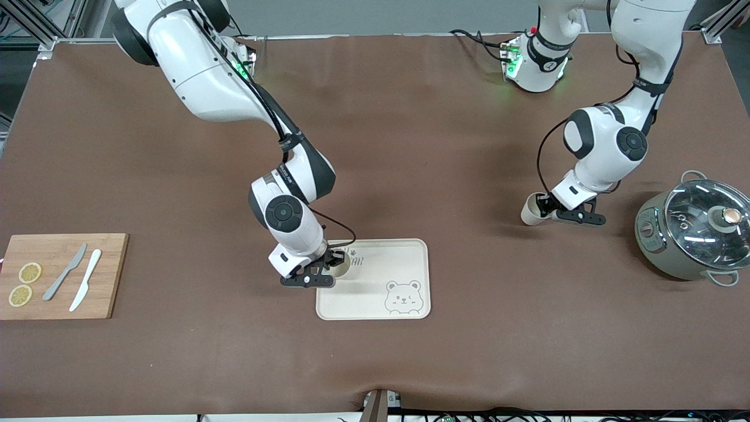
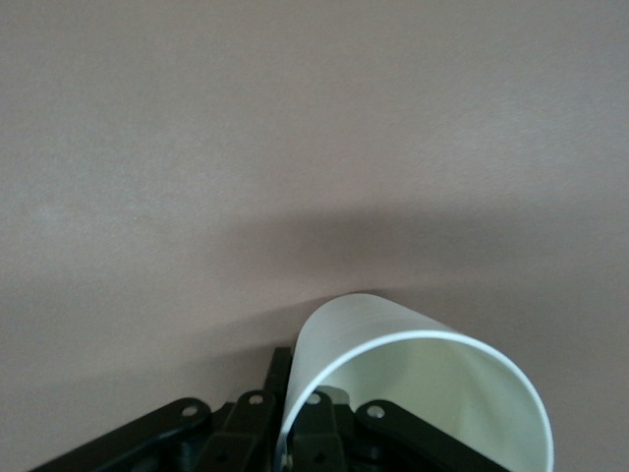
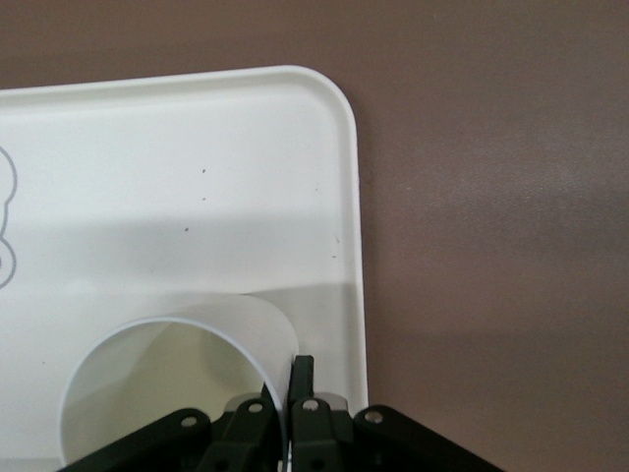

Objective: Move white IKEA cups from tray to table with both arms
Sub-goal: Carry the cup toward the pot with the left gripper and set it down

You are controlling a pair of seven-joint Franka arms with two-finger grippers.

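My right gripper (image 1: 338, 258) is shut on the rim wall of one white IKEA cup (image 1: 341, 265), one finger inside and one outside. It holds the cup upright at the corner of the bear-printed tray (image 1: 375, 293) toward the right arm's end. I cannot tell whether the cup rests on the tray. The right wrist view shows this cup (image 3: 167, 379), the gripper (image 3: 293, 393) and the tray (image 3: 197, 177). My left gripper (image 1: 546, 205) is shut on the wall of the second cup (image 1: 531, 211), held tilted over bare table. The left wrist view shows that cup (image 2: 393, 369) and the gripper (image 2: 295, 408).
A wooden cutting board (image 1: 111, 275) with two lemon slices, a grey knife and a white knife lies at the right arm's end. A grey pot (image 1: 662, 234) with a glass lid stands at the left arm's end, beside the left gripper. A brown mat (image 1: 527, 328) covers the table.
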